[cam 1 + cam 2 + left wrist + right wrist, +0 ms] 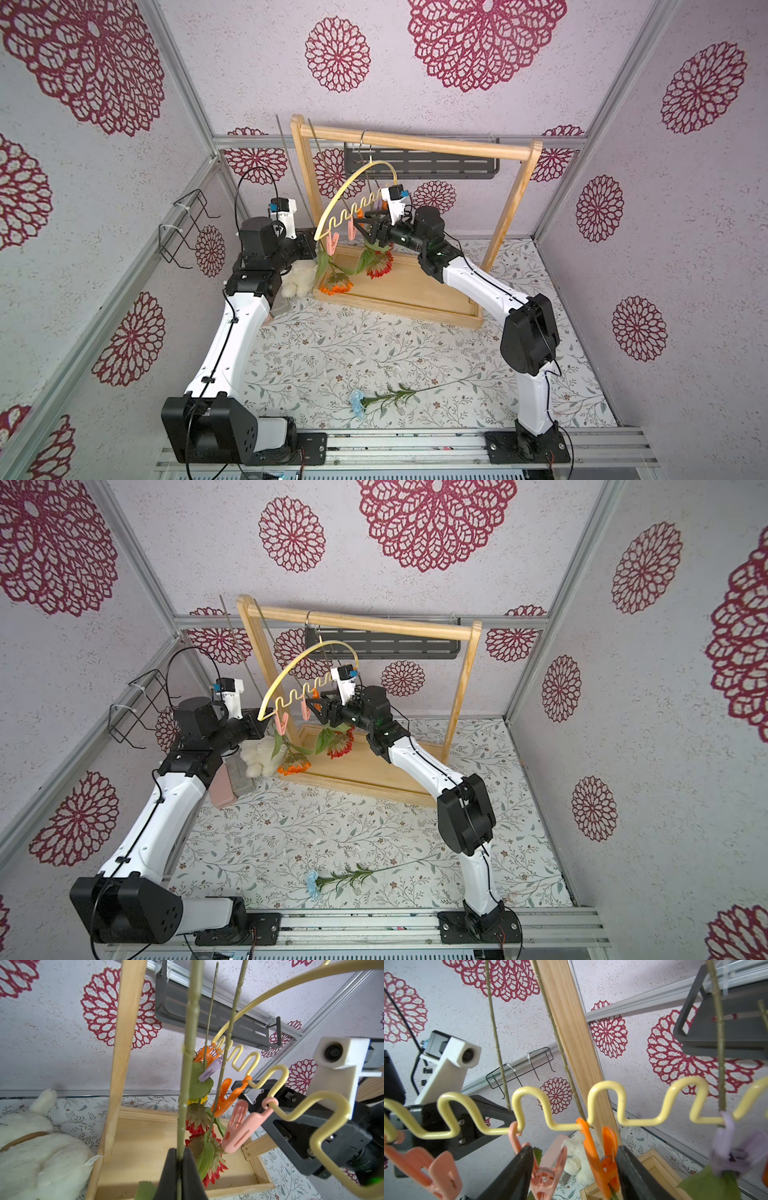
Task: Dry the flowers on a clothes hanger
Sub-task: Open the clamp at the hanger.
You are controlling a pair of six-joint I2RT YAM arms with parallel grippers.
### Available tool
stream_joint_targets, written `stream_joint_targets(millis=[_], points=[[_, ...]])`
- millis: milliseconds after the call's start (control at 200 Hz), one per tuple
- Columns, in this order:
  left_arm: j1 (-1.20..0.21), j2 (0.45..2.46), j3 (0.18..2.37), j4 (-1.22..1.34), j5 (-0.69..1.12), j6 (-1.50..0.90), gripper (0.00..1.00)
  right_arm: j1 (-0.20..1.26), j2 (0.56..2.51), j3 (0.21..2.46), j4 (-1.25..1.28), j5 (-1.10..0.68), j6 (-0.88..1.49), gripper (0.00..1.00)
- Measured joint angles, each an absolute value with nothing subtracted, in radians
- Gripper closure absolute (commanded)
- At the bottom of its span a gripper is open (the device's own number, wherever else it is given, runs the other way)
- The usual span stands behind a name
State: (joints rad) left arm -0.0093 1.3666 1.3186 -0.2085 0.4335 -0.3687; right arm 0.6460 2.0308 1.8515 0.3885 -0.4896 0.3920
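The pale yellow clothes hanger (345, 189) (286, 669) hangs by its hook from the wooden rack's top bar. My left gripper (180, 1157) (314, 246) is shut on the green stem of an orange flower (336, 286) that hangs head down beside the hanger's left end. My right gripper (573, 1167) (364, 227) is open under the wavy bar (527, 1093), with a pink clothespin (548, 1174) and an orange clothespin (602, 1159) between its fingers. Red flowers (379, 269) (209, 1159) hang pinned head down. A light blue flower (357, 402) (312, 882) lies on the table near the front.
The wooden rack (415, 142) stands on its tray base (415, 299) at the back. A white plush toy (259, 756) and a pink box (222, 791) sit left of the base. On the back wall is a dark shelf (419, 164), on the left wall a wire basket (183, 232).
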Motion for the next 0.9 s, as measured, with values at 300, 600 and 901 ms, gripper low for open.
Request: stream_joint_targets(millis=[300,600,901], points=[[-0.004,1.411,1.306,-0.06,0.527,-0.433,1.0,0.647,2.032,1.852,0.401,-0.547,0.403,0.33],[-0.004,1.43,1.293,0.008,0.591,-0.46,1.0,0.647,2.035,1.852,0.419,-0.565,0.406,0.34],[-0.004,1.437,1.282,0.048,0.636,-0.484,1.0,0.652,2.039,1.852,0.438,-0.585,0.416,0.42]])
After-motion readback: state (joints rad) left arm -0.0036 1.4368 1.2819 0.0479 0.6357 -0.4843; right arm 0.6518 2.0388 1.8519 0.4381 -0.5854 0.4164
